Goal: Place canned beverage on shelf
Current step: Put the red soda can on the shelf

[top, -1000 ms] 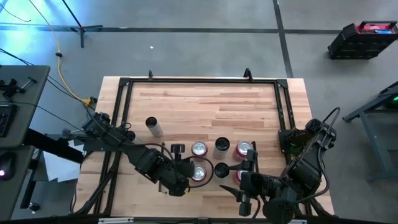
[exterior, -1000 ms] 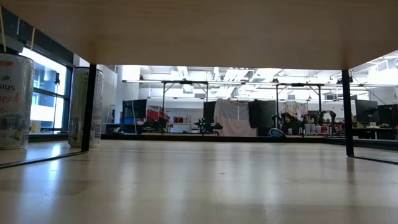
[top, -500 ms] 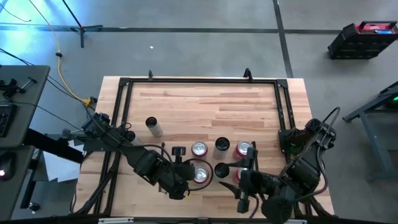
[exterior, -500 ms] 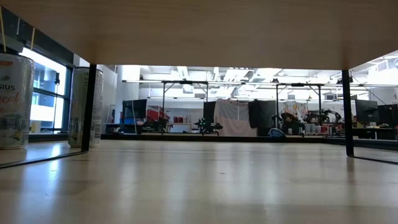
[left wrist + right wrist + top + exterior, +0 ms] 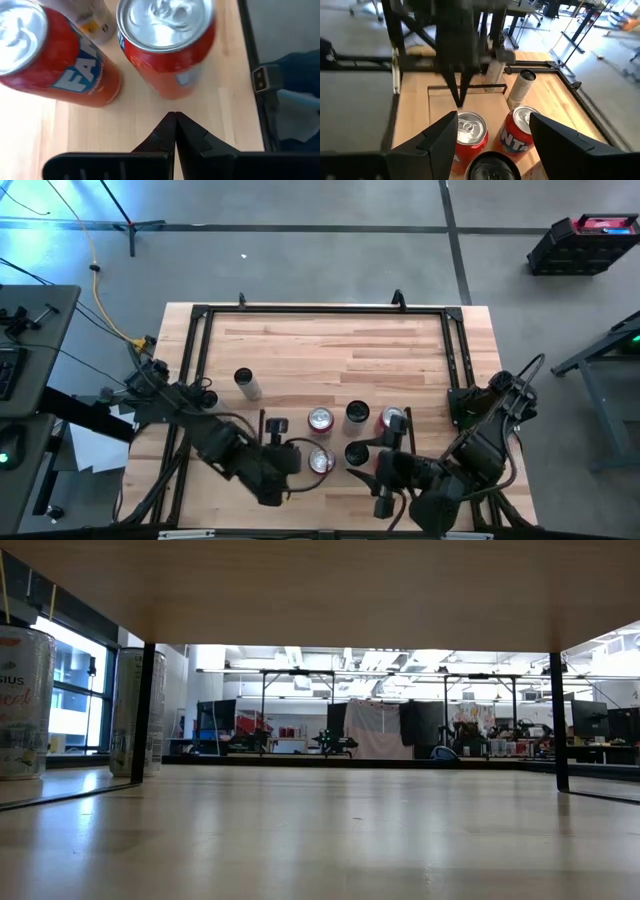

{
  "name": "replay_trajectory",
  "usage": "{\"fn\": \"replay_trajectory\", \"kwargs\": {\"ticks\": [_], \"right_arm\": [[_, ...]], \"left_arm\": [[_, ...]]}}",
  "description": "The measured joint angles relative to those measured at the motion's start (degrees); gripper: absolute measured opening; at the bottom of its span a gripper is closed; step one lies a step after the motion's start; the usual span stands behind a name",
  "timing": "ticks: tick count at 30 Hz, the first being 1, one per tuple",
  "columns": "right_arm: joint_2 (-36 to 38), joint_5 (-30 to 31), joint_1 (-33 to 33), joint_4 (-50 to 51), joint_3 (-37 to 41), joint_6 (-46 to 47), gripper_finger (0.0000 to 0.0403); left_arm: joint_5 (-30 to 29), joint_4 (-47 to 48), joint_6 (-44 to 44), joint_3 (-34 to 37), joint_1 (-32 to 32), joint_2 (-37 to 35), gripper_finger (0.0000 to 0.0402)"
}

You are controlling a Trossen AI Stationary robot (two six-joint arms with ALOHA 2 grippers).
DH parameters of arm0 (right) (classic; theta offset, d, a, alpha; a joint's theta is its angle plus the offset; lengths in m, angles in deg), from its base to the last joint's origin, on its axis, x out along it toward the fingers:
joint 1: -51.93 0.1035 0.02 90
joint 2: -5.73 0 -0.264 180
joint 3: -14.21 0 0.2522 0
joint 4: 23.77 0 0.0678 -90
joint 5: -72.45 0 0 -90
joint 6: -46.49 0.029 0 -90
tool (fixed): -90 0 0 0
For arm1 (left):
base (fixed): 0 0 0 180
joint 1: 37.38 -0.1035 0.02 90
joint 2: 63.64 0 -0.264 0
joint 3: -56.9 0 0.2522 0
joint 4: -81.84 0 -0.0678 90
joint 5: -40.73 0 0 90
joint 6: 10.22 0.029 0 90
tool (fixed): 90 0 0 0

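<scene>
**Left pincer shut and empty, right pincer open over the can cluster**

Left gripper (image 5: 174, 120) is pinched fully closed, tips touching each other, nothing between them. It hovers above bare wood just short of a red can (image 5: 167, 45); a second red can with blue-white lettering (image 5: 52, 60) stands beside that one. In the high view the left gripper (image 5: 275, 442) sits just left of the silver-topped can (image 5: 321, 461) near the table's front edge.

Right gripper (image 5: 492, 137) has fingers spread wide, holding nothing. A dark-topped can (image 5: 490, 167) sits low between the fingers, no clear contact; whether they touch it cannot be told. Beyond it are two red cans (image 5: 469, 132) and a pale can (image 5: 521, 86) farther off. High view puts the right gripper (image 5: 392, 452) at front right by the cans.

Shelf (image 5: 440, 102): pale panel with dark rail, raised above the table (image 5: 330, 345) under the can cluster. Low view shows two cans (image 5: 20, 700) at the far left.
</scene>
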Motion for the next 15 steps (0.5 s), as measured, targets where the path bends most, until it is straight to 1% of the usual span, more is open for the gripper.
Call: {"fn": "replay_trajectory", "kwargs": {"ticks": [5, 7, 9, 11, 13, 15], "right_arm": [[-3.3, -1.6, -0.3, -2.3, 0.0, -4.8, 0.0231], [-4.9, -2.1, -0.3, -5.6, 0.0, -9.1, 0.0231], [-6.2, -2.3, -0.3, -8.6, 0.0, -15.5, 0.0231], [-7.1, -0.7, -0.3, -11.3, 0.0, -21.2, 0.0231], [-7.2, 0.7, -0.6, -13.0, 0.0, -24.8, 0.0231], [-7.2, 0.5, -1.0, -14.4, 0.0, -26.4, 0.0231]], "left_arm": [[-5.9, -0.1, -1.4, -0.1, 3.6, -3.8, 0.0], [-7.6, 0.0, -1.9, -0.1, 4.9, -5.0, 0.0], [-8.7, 0.0, -2.2, -0.1, 6.0, -5.8, 0.0], [-9.5, -0.1, -2.4, -0.1, 6.9, -6.4, 0.0], [-9.7, 0.0, -2.4, -0.1, 7.6, -6.5, 0.0], [-9.8, 0.1, -2.4, -0.1, 8.0, -6.5, 0.0]]}}
